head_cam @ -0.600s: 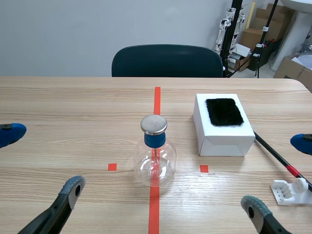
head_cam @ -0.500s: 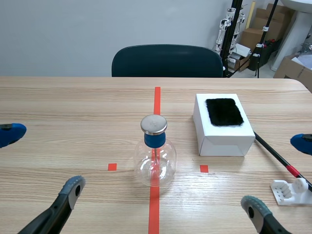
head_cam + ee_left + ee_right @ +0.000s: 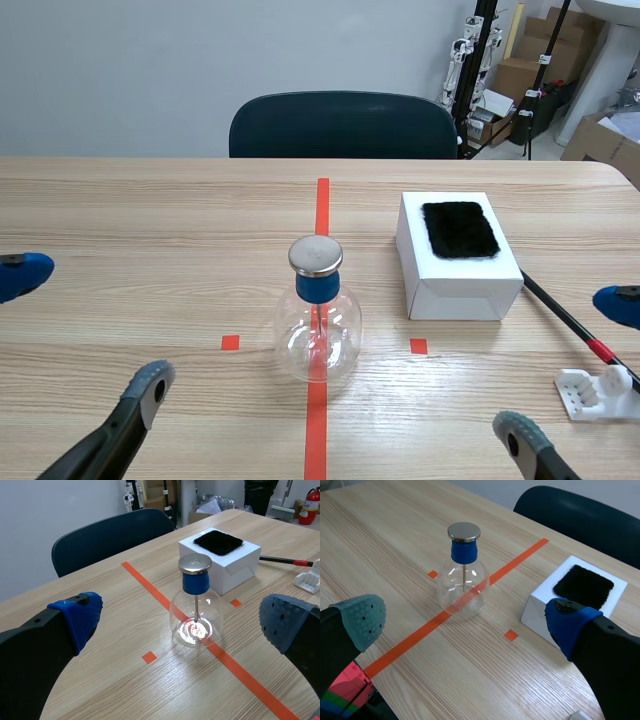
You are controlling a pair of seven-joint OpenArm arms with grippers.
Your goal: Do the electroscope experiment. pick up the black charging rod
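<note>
The black charging rod (image 3: 565, 317) lies on the table right of the white box, its red-banded end resting on a white stand (image 3: 600, 392); the left wrist view shows the rod (image 3: 286, 560) beyond the box. A glass flask electroscope (image 3: 318, 315) with a blue neck and metal cap stands on the centre tape line. My right gripper (image 3: 575, 370) is open low at the right, near the rod but not touching it. My left gripper (image 3: 75, 325) is open low at the left, empty. In the right wrist view the gripper (image 3: 465, 617) frames the flask (image 3: 463, 582); the rod is out of view.
A white box (image 3: 456, 255) with a black fur pad (image 3: 459, 229) on top sits right of the flask. A dark chair (image 3: 343, 125) stands behind the table's far edge. Bare wood stretches across the left half.
The right gripper's fingers have shifted very slightly. The left arm, rod and flask have not moved.
</note>
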